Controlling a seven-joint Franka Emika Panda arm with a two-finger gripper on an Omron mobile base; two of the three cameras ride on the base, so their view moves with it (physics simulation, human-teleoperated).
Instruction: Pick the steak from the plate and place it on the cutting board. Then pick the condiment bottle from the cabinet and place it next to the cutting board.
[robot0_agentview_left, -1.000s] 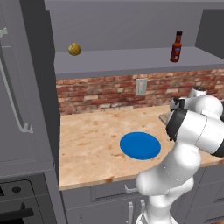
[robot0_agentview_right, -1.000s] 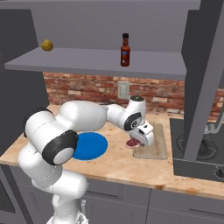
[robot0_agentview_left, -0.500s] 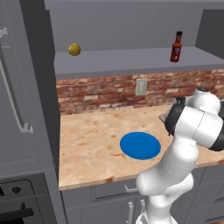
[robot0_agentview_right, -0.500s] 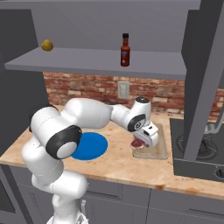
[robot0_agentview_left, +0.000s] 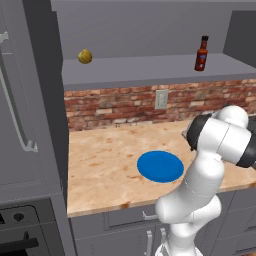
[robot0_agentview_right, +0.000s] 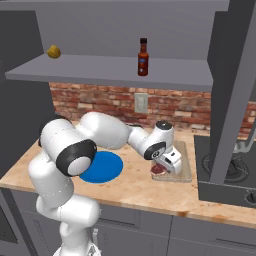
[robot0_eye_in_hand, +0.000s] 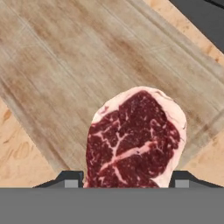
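The steak (robot0_eye_in_hand: 133, 140) is between the spread jaws, over the board (robot0_eye_in_hand: 87, 70); I cannot tell if they pinch it. It looks soft, light and slippery, best taken by its two edges. The board lies right of the plate (robot0_agentview_right: 102, 167) on the counter (robot0_agentview_left: 100, 165); the bottle (robot0_agentview_right: 143, 57) stands on the shelf (robot0_agentview_right: 100, 72).

— What is the glossy white robot arm (robot0_agentview_right: 107, 132) looking like?
— It is showing rounded, tube-like white links with dark grey-black bands at the joints.
— And at the far end?
— A boxy white two-finger gripper (robot0_agentview_right: 166, 165) is carrying small dark tips; a bulbous white base column is standing below.
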